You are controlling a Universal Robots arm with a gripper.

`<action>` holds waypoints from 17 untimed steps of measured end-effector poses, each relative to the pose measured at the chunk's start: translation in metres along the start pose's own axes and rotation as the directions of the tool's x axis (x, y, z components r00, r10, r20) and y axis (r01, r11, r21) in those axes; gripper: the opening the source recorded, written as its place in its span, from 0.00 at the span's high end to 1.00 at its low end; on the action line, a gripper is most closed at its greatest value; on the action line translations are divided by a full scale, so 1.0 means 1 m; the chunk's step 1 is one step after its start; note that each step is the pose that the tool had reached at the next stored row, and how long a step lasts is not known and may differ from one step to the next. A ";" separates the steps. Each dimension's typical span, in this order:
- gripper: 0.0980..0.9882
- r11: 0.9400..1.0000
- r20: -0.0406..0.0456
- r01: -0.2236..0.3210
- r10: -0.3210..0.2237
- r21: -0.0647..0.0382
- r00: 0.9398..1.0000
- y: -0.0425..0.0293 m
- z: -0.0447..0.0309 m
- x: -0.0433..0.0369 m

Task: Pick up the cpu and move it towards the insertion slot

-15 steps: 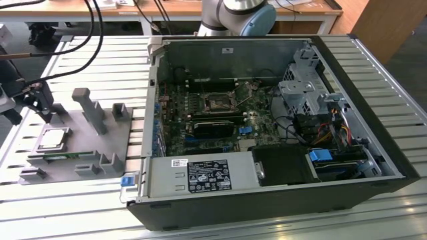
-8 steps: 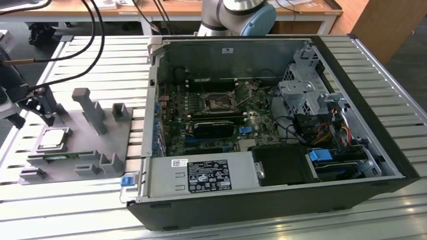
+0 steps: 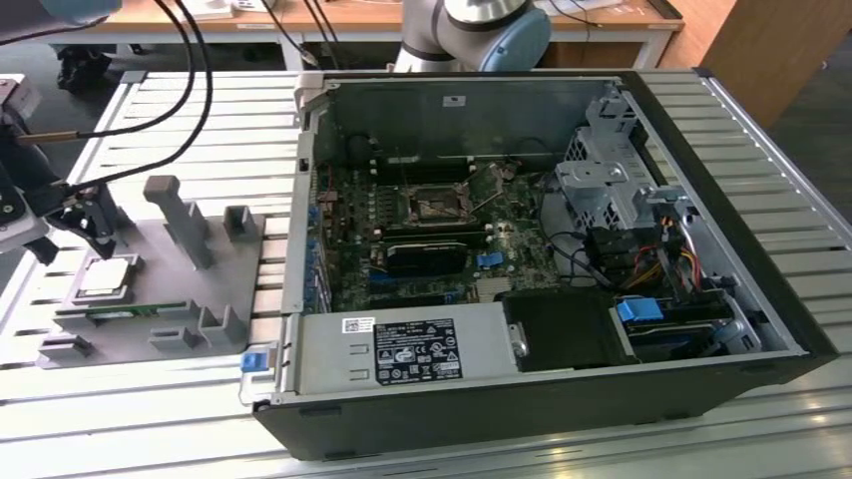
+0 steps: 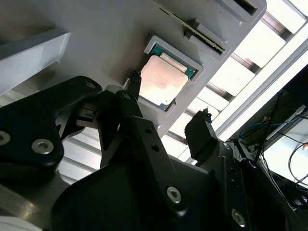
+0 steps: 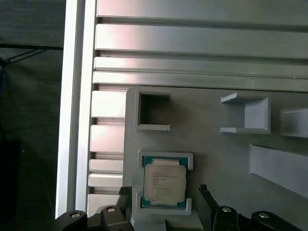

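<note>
Well, the claw (image 5: 163, 192) hangs right over the cpu (image 5: 165, 182) with nothing in it. Its two black fingers (image 4: 199, 137) are spread wide, one to each side of the cpu, and neither touches it as far as I can see. The cpu lies flat in a shallow pocket (image 5: 166, 156) of a grey holder plate (image 5: 207, 159). That plate sits on the slatted metal table (image 5: 192, 43), close to the table's edge at the exterior view's left.

So the cpu is straight below the claw, on the line along which the fingers would close. It is close to square, a touch longer one way. In the first wrist view the fingers flank its longer sides, where the pocket is open, while the pocket's raised lips guard the two shorter ends. To my eye that lines the claw up to close across the narrower width.

The cpu has a pale silvery metal lid with rounded corners and some faint print, and a thin green rim of board shows around it. It looks level and seated, not tilted.

The insertion slot (image 3: 437, 207) is a black-framed square on the board inside the open computer case (image 3: 466, 424). It is well apart from the claw, off toward the exterior view's right.
</note>
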State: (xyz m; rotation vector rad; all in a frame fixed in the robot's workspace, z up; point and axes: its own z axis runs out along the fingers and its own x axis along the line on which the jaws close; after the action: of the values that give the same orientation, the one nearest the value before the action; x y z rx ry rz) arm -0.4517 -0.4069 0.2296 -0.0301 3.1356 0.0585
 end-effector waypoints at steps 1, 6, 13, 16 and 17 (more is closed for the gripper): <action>0.38 1.000 0.000 0.000 0.000 0.000 1.000 -0.0001 0.0013 0.0000; 0.38 1.000 0.001 0.000 0.000 0.001 1.000 -0.0010 0.0060 0.0000; 0.38 1.000 0.014 0.000 0.000 0.001 1.000 -0.0030 0.0113 -0.0003; 0.38 1.000 0.014 0.001 -0.001 0.001 1.000 -0.0032 0.0141 -0.0020; 0.38 1.000 0.014 0.000 0.000 0.001 1.000 -0.0033 0.0153 -0.0031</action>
State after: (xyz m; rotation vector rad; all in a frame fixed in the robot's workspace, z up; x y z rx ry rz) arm -0.4485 -0.4095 0.2143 -0.0302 3.1217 0.0569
